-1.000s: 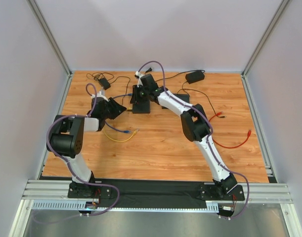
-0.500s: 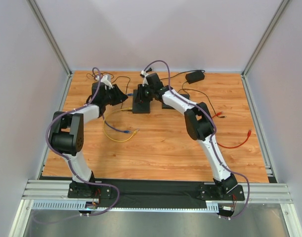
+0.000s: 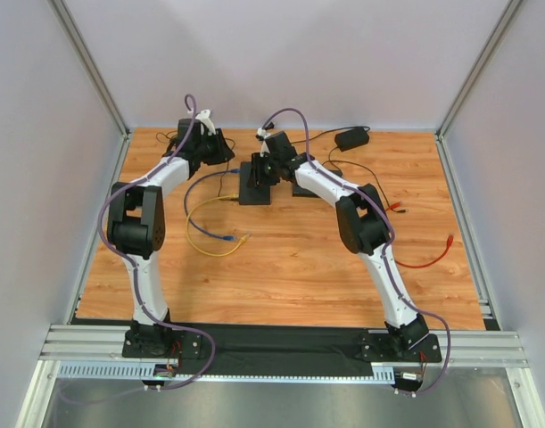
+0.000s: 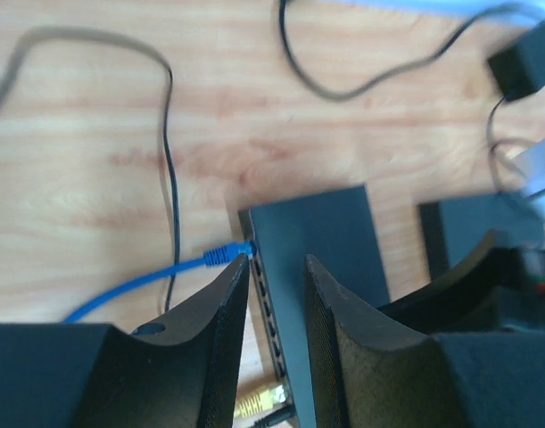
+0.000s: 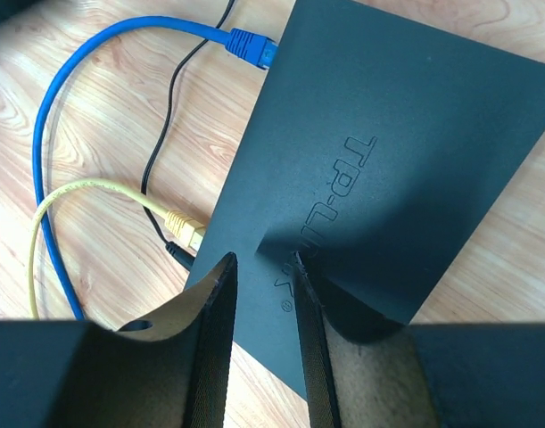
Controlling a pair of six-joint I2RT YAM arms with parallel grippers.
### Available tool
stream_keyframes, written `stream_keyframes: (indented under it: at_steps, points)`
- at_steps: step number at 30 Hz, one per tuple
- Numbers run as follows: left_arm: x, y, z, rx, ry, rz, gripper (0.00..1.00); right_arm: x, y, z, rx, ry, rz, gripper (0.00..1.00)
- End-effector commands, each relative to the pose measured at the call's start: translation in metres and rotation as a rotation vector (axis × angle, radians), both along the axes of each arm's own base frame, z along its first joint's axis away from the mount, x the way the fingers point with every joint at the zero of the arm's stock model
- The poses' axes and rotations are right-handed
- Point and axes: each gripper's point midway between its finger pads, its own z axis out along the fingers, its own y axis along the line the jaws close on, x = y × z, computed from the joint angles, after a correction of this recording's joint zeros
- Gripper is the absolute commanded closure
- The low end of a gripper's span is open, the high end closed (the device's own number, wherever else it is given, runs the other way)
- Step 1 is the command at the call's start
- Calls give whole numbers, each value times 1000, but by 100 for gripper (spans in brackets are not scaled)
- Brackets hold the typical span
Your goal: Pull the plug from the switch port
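- So far, in the top view, nothing is unplugged. The switch (image 3: 252,191) lies at the far middle of the counter (image 3: 299,267), and the blue cable (image 3: 188,198) and yellow cable (image 3: 211,254) both run to its left side. The left pincer (image 3: 224,150) hangs near the switch, to its far left, and the right pincer (image 3: 258,169) is over the switch top. Neither gap can be read from here.
- In the left wrist view, the left pincer (image 4: 276,265) is narrowly parted and holds nothing. The blue plug (image 4: 227,255) is seated in the end port of the switch (image 4: 321,241), just beside one fingertip (image 4: 226,299); I cannot tell whether they touch. The yellow plug (image 4: 254,406) shows lower along the same row of ports.
- In the right wrist view, the right pincer (image 5: 261,260) is likewise narrowly parted and empty. It is low over the switch (image 5: 388,160), probably to steady it. The blue plug (image 5: 251,46) and yellow plug (image 5: 185,226) both sit in their ports.
- By my judgement, only the approach is done. Gripping a plug, most likely the blue one, and drawing it out remain.
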Motion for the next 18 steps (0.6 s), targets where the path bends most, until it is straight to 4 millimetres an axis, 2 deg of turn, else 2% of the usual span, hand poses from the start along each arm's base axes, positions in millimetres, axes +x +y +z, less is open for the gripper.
stream_keyframes:
  at_steps: [1, 5, 11, 18]
  points:
    - [-10, -9, -19, 54, 57, -21, 62, -14, -24, -26, -124, 70, -31, 66]
    - [-13, -10, -16, 45, 39, -19, 62, -24, -20, -34, -128, 106, -3, 66]
    - [-16, -5, -17, 98, 24, -34, 62, -33, -36, -46, -243, 167, -32, 67]
    - [-20, 1, -6, 167, -20, -69, 61, -51, -55, -54, -329, 239, -15, 67]
